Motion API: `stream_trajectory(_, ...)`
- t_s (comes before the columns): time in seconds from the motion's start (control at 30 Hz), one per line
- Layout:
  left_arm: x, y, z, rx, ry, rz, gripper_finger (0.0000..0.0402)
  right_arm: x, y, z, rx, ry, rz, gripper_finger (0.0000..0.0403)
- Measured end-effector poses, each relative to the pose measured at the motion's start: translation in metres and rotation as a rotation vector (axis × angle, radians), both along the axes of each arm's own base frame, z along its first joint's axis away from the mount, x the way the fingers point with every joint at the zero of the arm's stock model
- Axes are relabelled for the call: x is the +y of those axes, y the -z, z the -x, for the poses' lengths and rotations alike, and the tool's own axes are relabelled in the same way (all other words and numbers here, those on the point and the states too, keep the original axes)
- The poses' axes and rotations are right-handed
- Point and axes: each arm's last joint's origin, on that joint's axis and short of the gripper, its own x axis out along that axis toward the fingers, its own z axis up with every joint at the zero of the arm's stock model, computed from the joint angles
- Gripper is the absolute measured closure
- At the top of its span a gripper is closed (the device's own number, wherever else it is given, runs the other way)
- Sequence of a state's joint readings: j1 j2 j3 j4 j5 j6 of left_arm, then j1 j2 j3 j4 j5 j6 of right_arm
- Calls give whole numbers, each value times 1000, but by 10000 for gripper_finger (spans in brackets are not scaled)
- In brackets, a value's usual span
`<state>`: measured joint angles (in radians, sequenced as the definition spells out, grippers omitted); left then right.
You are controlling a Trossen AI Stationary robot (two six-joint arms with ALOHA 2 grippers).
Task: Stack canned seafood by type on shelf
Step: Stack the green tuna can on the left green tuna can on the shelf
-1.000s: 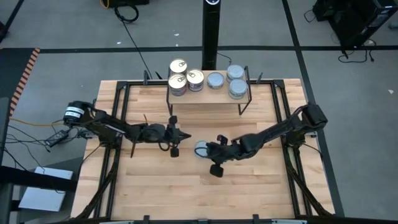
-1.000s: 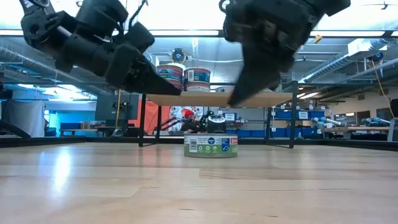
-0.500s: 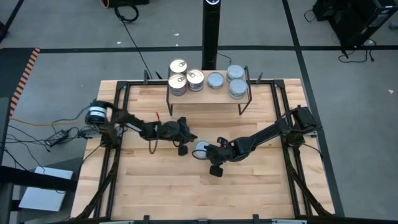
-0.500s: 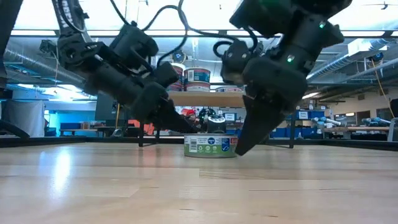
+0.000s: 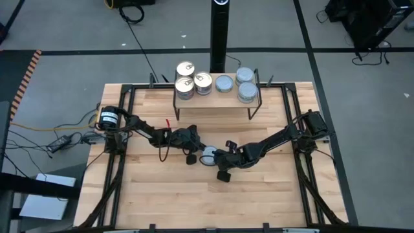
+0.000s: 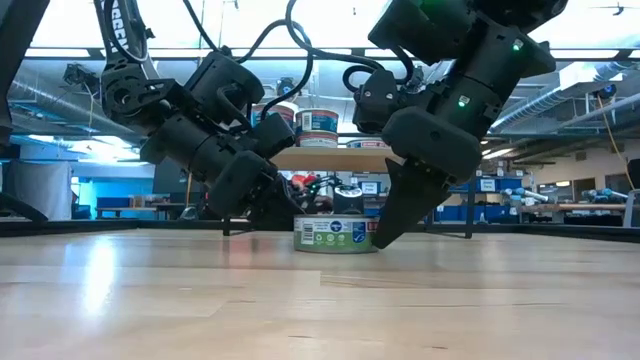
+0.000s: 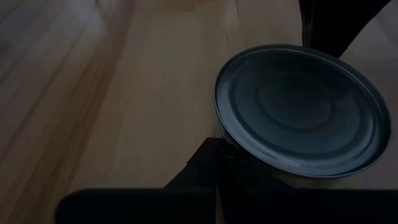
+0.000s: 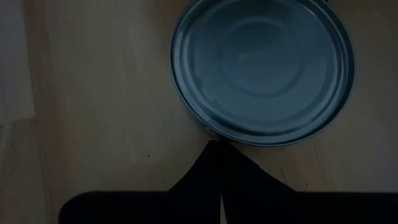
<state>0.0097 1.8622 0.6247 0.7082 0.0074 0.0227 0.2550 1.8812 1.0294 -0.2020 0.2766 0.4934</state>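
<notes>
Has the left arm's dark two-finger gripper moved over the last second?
Yes. In the high view the left gripper has swung toward the right and nearer the lone blue-grey-topped tin on the slatted wooden tabletop, now at its side, fingers shut.

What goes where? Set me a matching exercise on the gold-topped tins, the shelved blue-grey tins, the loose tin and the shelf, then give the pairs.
1. gold-topped tins
2. shelved blue-grey tins
3. loose tin
4. shelf

A. on the tabletop, in front of the shelf
B. shelf's right half
C. table's far edge
D. shelf's left end

Pairs: 1-D, 2-B, 3-A, 4-C
</notes>
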Motion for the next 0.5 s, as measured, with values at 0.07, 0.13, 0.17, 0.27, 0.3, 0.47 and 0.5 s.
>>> stream_trajectory(0.07, 0, 0, 0, 1, 0, -1, 397, 0, 0, 0, -1, 3, 5, 399)
stream_trajectory(0.13, -1, 0, 0, 3, 0, -2, 397, 0, 0, 0, -3, 6, 10, 399)
stream_trajectory(0.17, -1, 0, 0, 3, 0, -2, 397, 0, 0, 0, -3, 7, 12, 399)
stream_trajectory(0.27, -1, 0, 0, 4, 1, -3, 397, 0, 0, 0, -4, 8, 13, 399)
stream_trajectory(0.3, -1, 1, 0, 6, 2, -2, 397, 0, 0, 0, -4, 9, 14, 399)
stream_trajectory(0.47, -1, 2, 1, 27, 11, -15, 397, 2, -13, 2, -38, 8, 19, 399)
stream_trajectory(0.5, -1, 3, 2, 34, 17, -16, 397, 3, -17, 3, -49, 9, 20, 399)
